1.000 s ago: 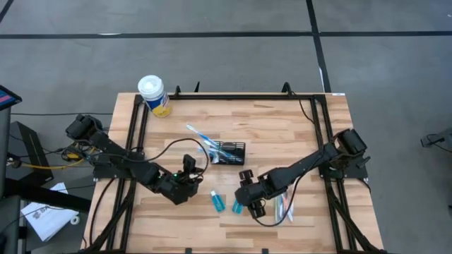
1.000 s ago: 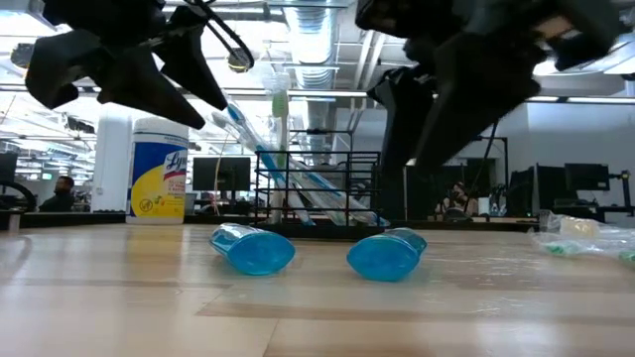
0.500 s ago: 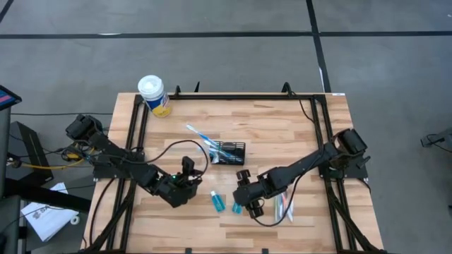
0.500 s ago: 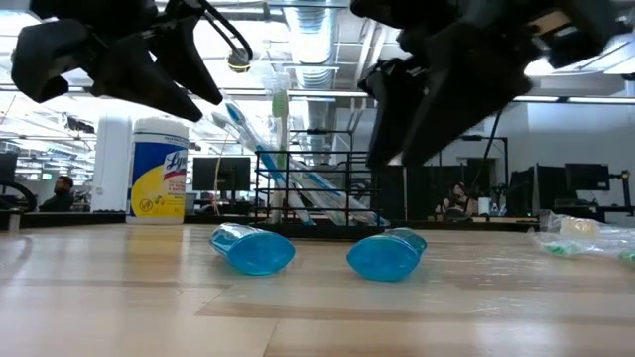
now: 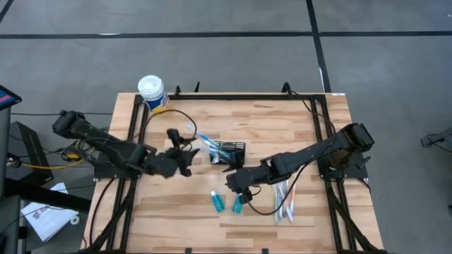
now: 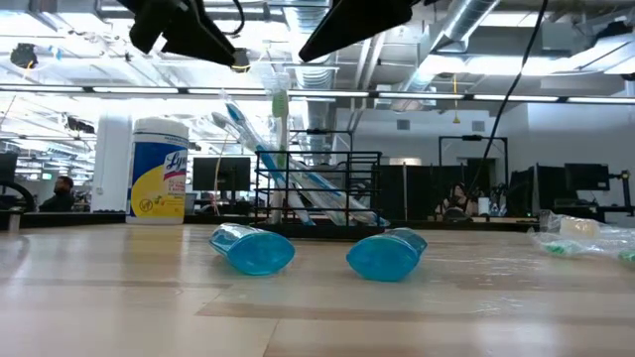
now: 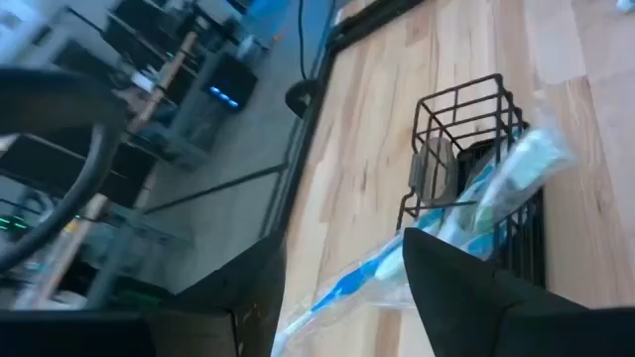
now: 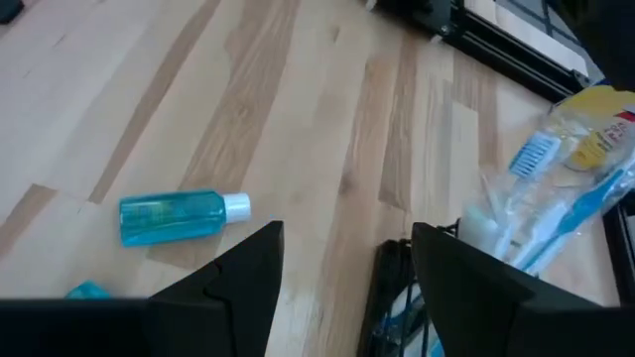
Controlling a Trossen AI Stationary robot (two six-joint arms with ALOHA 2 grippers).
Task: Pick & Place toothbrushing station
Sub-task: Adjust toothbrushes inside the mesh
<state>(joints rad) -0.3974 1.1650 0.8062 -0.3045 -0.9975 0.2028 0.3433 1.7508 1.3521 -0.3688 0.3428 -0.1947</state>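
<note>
While both arms hang over the butcher-block table (image 5: 296, 120), its pale planks bare between the clutter, the black wire-mesh basket (image 5: 231, 152) near its middle serves as the landmark. Largest after the table is the white-lidded canister (image 5: 153, 95) with a yellow label, well apart from the basket toward the far left corner, a smooth cylinder and probably no part of the station.

Just left of the basket, the left gripper (image 5: 185, 156) points at it with its jaws spread wide and nothing between them; judging by that aim, it is lining up on the wrapped blue toothbrush (image 7: 466, 213) that leans out of the mesh. Just in front of the basket on its right side, the right gripper (image 5: 234, 180) is likewise agape and empty.

A loose bundle of slim toothbrushes (image 5: 283, 204) in crinkly clear wrap lies in front of the basket toward the right, still to be put in. Smallest are two teal tubes (image 5: 217, 202), glossy translucent plastic with white caps, lying on their sides in front of the basket.
</note>
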